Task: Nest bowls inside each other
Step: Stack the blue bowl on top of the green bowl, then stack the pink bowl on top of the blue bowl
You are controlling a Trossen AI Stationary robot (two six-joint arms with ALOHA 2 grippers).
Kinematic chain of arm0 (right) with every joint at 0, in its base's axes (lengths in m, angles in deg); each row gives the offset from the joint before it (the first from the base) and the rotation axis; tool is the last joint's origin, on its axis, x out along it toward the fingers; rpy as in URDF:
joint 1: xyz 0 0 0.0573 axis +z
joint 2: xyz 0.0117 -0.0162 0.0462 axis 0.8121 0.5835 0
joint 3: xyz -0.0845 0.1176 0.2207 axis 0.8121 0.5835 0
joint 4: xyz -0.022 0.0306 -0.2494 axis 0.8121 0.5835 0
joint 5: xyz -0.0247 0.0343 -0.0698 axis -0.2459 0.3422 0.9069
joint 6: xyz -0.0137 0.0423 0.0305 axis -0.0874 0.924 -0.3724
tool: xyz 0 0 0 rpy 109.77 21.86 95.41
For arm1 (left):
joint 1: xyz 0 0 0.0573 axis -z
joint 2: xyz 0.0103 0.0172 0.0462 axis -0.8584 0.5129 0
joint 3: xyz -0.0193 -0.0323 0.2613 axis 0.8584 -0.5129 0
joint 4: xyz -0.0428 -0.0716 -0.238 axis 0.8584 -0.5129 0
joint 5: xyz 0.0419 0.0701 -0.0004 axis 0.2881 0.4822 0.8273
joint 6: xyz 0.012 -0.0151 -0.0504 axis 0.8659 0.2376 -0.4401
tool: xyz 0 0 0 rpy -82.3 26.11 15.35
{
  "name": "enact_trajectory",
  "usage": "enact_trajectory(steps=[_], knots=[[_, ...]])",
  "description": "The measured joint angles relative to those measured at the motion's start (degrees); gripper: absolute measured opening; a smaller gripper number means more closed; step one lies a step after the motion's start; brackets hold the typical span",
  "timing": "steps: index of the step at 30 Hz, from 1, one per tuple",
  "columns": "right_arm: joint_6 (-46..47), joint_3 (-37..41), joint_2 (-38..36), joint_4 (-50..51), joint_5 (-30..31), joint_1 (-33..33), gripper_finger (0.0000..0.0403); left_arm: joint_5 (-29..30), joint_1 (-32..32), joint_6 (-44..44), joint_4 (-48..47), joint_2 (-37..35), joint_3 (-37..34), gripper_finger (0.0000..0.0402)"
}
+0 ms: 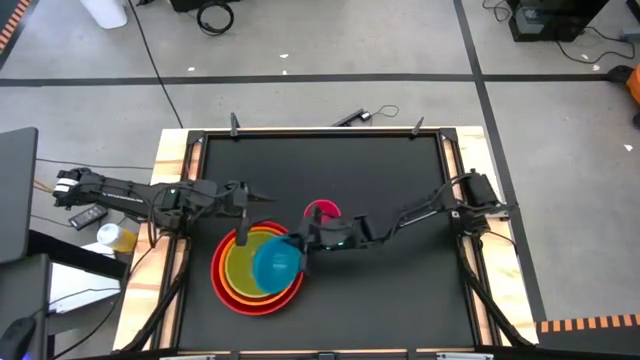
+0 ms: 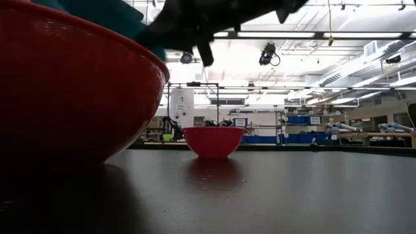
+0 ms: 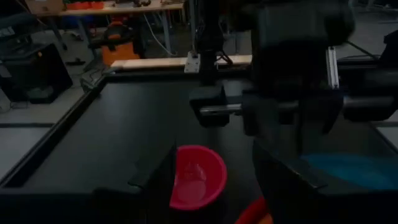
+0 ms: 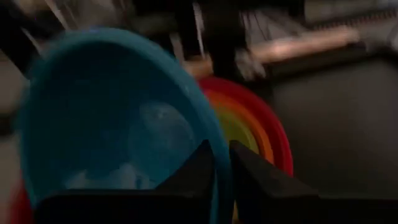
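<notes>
The red bowl [image 1: 225, 285] stands on the black table near its front edge, with the orange bowl [image 1: 232, 270] and the yellow-green bowl [image 1: 243, 262] nested inside it. My right gripper [image 1: 300, 245] is shut on the blue bowl [image 1: 277, 263], which hangs over the right part of that stack. The small pink bowl [image 1: 322, 211] stands upright on its base, just beyond the stack. My left gripper [image 1: 245, 210] hovers open at the stack's far left rim; its wrist view shows the pink bowl [image 3: 196, 177] farther off between its fingers. My right gripper has the blue bowl by its rim [image 4: 221, 163], one finger inside the bowl [image 4: 202, 165] and one outside [image 4: 252, 171]. The fingers come from the table's right, slanting a little down. The bowl is tilted, its opening turned toward the wrist. I cannot tell whether it touches the stack.
Raised wooden rails [image 1: 170, 170] frame the black table. In the low view the red bowl [image 2: 65, 84] fills the left, with the small pink bowl farther off to its right. The right arm [image 3: 292, 81] crosses in front of the left wrist camera.
</notes>
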Motion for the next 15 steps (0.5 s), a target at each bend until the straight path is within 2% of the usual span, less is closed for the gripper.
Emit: enact_trajectory(steps=[3, 6, 8, 12, 13, 15], knots=[[-0.1, -4.1, 1.5, 8.8, 0.2, -0.1, 0.0096, 0.1, 0.0, -0.9, -1.4, 0.0, 0.0, 0.0215], [-1.6, -5.8, 0.5, 11.9, 0.7, -0.1, 0.0136, 0.1, 0.0, -1.0, -2.0, 0.0, 0.0, 0.0215], [-2.1, -5.9, -1.7, 15.3, 5.6, 0.0, 0.0161, 0.1, 0.0, -1.2, -2.1, -0.1, 0.0, 0.0215], [-1.7, -6.0, -7.1, 26.4, 20.4, 0.4, 0.0188, 0.1, 0.1, -1.9, -2.5, 0.0, 0.0, 0.0215], [0.3, -6.1, -8.2, 30.8, 22.7, 0.0, 0.0190, 0.1, 0.1, -2.2, -2.7, 0.0, 0.0, 0.0215], [6.4, -6.1, -9.2, 40.4, 23.4, -1.5, 0.0191, 0.1, 0.1, -2.4, -2.9, 0.0, 0.0, 0.0215]])
